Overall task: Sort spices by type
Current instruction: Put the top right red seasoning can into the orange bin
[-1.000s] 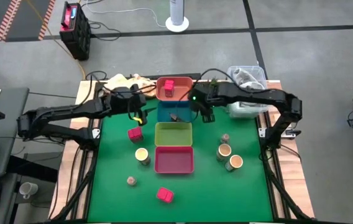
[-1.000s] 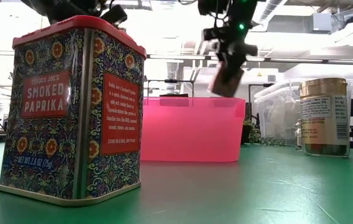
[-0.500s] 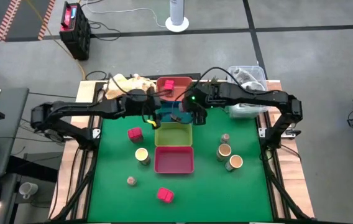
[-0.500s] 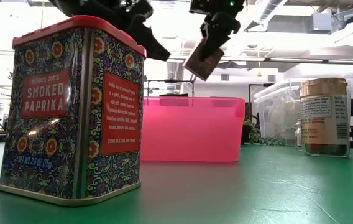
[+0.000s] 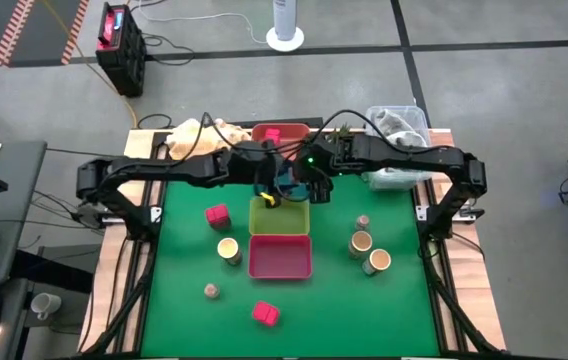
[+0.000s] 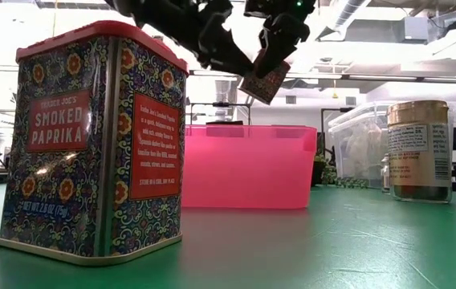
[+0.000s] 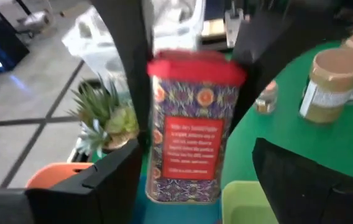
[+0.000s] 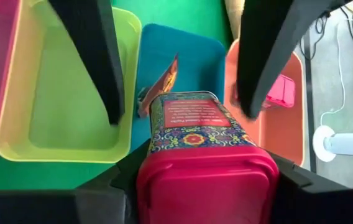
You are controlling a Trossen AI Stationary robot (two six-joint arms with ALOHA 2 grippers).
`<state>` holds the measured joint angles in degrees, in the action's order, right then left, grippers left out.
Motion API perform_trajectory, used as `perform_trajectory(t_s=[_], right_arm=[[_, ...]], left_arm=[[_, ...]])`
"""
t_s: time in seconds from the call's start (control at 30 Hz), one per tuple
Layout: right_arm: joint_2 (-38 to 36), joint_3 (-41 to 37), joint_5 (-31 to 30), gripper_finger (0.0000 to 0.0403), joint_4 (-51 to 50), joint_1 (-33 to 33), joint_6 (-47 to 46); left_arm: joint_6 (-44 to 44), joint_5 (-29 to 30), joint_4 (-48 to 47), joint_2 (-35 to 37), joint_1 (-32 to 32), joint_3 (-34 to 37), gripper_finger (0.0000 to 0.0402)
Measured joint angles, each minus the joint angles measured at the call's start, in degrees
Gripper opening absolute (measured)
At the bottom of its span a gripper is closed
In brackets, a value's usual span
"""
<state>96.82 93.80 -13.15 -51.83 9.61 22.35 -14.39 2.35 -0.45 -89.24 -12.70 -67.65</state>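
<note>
You have a green worktop point(image 5: 184, 290) with four trays in a row down its middle, running from the far edge toward the near one: orange point(image 5: 299, 130), blue point(image 8: 186, 56), yellow-green point(image 5: 279, 218) and pink point(image 5: 280, 257). Both arms reach in over the blue tray. Your right gripper point(image 5: 309, 186) is clamped on a red-lidded paprika tin point(image 8: 198, 134), held tilted in the air above the trays, as the low view shows point(image 6: 265, 80). Your left gripper point(image 5: 269, 186) faces it from the other side, fingers point(image 8: 96, 56) spread wide to either side of the tin and not touching it. Another pinkish-red tin point(image 5: 272, 133) lies in the orange tray. One more point(image 5: 217, 214) stands left of the yellow-green tray, and another point(image 5: 265, 313) stands near the near edge. One tan cylinder point(image 5: 229, 249) stands left of the pink tray. Two more point(image 5: 361, 242) point(image 5: 378, 261) stand just beside each other toward the right edge. A tiny round jar point(image 5: 363, 221) sits just beyond that pair, and another point(image 5: 210, 291) sits toward the near left corner.
</note>
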Motion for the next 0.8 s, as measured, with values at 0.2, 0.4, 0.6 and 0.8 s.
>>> perform_trajectory(t_s=[0.2,0.4,0.6,0.8], right_arm=[[0.0,0.0,-0.1,0.0237,0.0,-0.8,0.2],[0.0,0.0,-0.1,0.0236,0.8,-1.4,0.4],[0.0,0.0,-0.4,0.0238,1.9,-2.7,0.6],[0.0,0.0,-0.6,0.0258,1.8,-3.8,0.3]], left_arm=[[-0.6,-0.2,0.2,-2.8,-0.7,-0.3,0.0293],[-1.1,-0.1,0.9,-2.8,-1.2,-0.3,0.0291],[-2.5,-0.3,-0.2,-2.8,-1.2,-0.3,0.0275],[-2.6,-0.8,-0.5,-2.8,-1.1,-0.2,0.0193]])
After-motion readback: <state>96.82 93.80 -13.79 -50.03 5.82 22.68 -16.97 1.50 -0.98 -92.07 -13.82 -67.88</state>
